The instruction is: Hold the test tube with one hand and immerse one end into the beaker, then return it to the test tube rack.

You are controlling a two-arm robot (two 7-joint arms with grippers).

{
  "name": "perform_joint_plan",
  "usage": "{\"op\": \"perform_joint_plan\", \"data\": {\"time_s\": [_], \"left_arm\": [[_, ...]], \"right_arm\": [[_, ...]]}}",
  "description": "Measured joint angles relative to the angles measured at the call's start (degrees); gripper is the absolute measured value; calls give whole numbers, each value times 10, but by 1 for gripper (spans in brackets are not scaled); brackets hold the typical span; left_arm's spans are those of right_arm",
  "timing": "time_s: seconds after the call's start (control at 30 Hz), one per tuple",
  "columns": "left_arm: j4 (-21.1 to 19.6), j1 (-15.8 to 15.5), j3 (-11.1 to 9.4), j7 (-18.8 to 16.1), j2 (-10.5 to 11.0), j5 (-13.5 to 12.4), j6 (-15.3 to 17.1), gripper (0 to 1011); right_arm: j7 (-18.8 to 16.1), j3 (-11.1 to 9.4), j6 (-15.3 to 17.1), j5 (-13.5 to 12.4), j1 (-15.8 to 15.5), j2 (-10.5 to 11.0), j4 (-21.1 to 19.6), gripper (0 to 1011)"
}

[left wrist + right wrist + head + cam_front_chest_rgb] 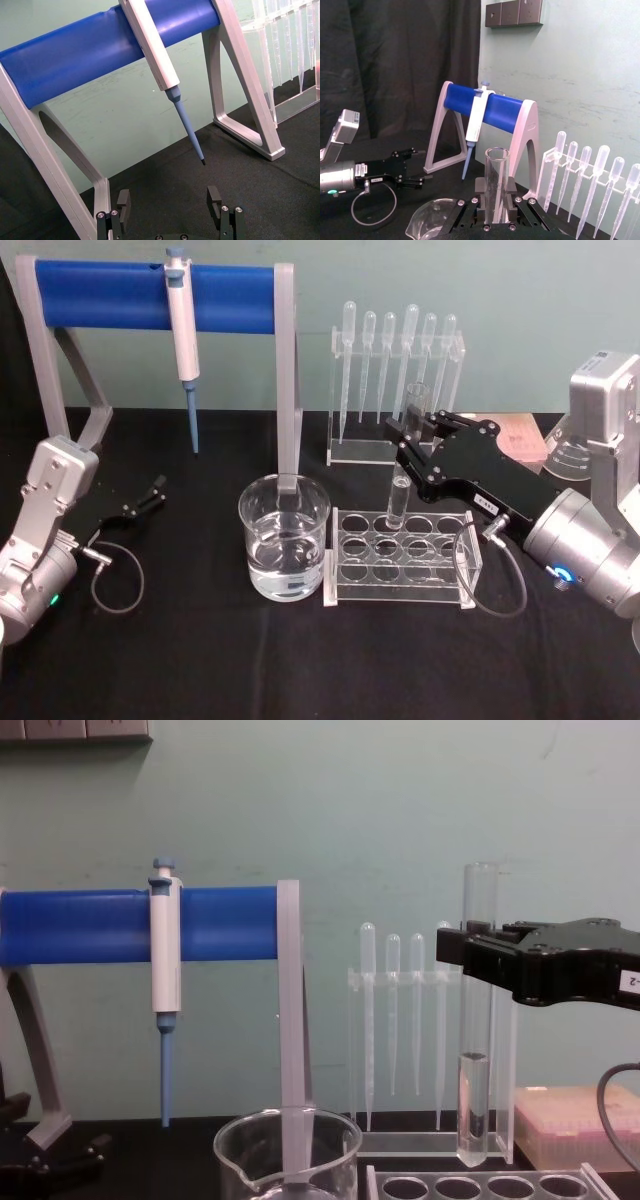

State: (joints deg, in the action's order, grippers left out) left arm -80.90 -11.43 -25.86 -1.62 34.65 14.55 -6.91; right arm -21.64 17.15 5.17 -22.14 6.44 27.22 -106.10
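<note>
Black-clothed bench (200,660), pale green wall (400,800) behind. All places below are given from the test tube rack (400,587).

- blue-barred stand (120,285): behind and left of the rack, with the pipettor (182,330) hanging on it. Not involved.
- right arm (590,540): reaches in from the right of the rack, over its back row.
- beaker (284,540): just beside the rack's left end, partly filled with clear liquid.
- test tube (476,1050): upright above the rack's back row. In the chest view its rounded bottom is just clear of the holes. A short column of liquid sits in its lower end.
- right pincer (413,430): pinching the tube on its upper part, with the rim standing above the fingers.
- left pincer (169,200): fingers spread, holding nothing, parked well left of the rack, beyond the beaker.

Judgement: I cannot tell from this alone whether the tube is leaving the rack or going back into it. The care is the same either way. I would hold the tube plumb and travel only along the hole's axis, with no sideways move until the bottom is well above the rack. If bound for the beaker, I would cross its rim high, then descend at the centre, away from the wall and spout, wetting the bottom end only. The grip is high on a long tube, so the low end may swing; move slowly. Risk: glass knocking the rack or the beaker rim.
</note>
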Motion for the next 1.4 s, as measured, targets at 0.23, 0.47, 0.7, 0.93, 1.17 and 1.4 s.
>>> {"op": "perform_joint_plan", "data": {"time_s": [0.23, 0.47, 0.7, 0.93, 1.17, 1.4], "left_arm": [[0, 0, 0, 0, 0, 0, 0, 1000], [0, 0, 0, 0, 0, 0, 0, 1000], [0, 0, 0, 0, 0, 0, 0, 1000], [0, 0, 0, 0, 0, 0, 0, 1000], [0, 0, 0, 0, 0, 0, 0, 1000], [0, 0, 0, 0, 0, 0, 0, 1000]], "right_arm": [[0, 0, 0, 0, 0, 0, 0, 225], [0, 0, 0, 0, 0, 0, 0, 225], [0, 0, 0, 0, 0, 0, 0, 226], [0, 0, 0, 0, 0, 0, 0, 225], [0, 0, 0, 0, 0, 0, 0, 226], [0, 0, 0, 0, 0, 0, 0, 225]]}}
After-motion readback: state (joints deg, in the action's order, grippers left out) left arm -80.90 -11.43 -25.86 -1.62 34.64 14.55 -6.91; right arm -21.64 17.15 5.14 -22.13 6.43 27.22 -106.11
